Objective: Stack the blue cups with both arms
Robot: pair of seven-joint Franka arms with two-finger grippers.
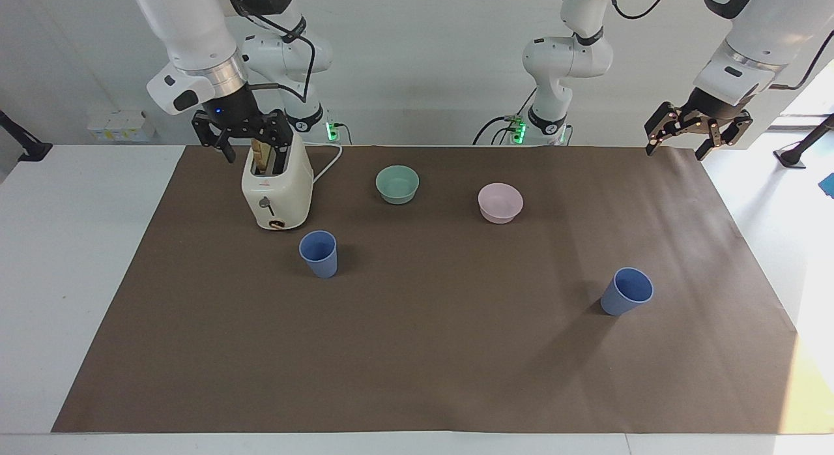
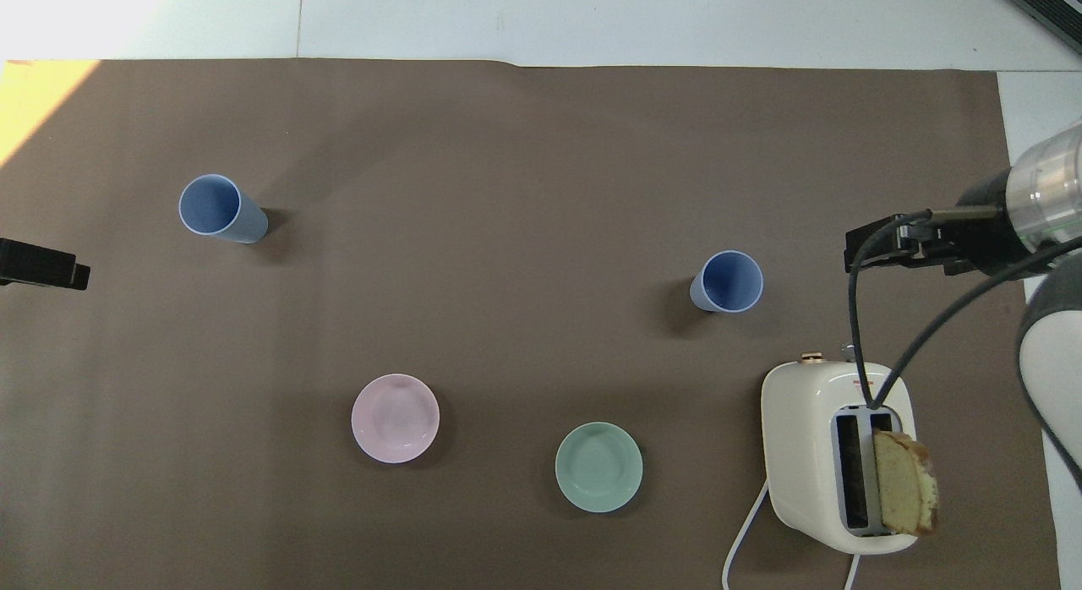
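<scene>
Two blue cups stand upright and apart on the brown mat. One cup (image 1: 318,253) is just beyond the toaster from the robots, toward the right arm's end; it also shows in the overhead view (image 2: 727,281). The other cup (image 1: 627,291) stands toward the left arm's end, also in the overhead view (image 2: 220,208). My right gripper (image 1: 257,148) hangs open and empty in the air over the mat, beyond the toaster from the robots; it shows side-on in the overhead view (image 2: 888,243). My left gripper (image 1: 677,152) hangs open and empty over the mat near the cup at its own end, with only its tip in the overhead view (image 2: 42,264).
A cream toaster (image 1: 277,188) with a bread slice (image 2: 904,480) in one slot stands near the right arm, its white cord trailing toward the robots. A mint-green bowl (image 1: 397,184) and a pale pink bowl (image 1: 500,202) sit nearer to the robots than the cups.
</scene>
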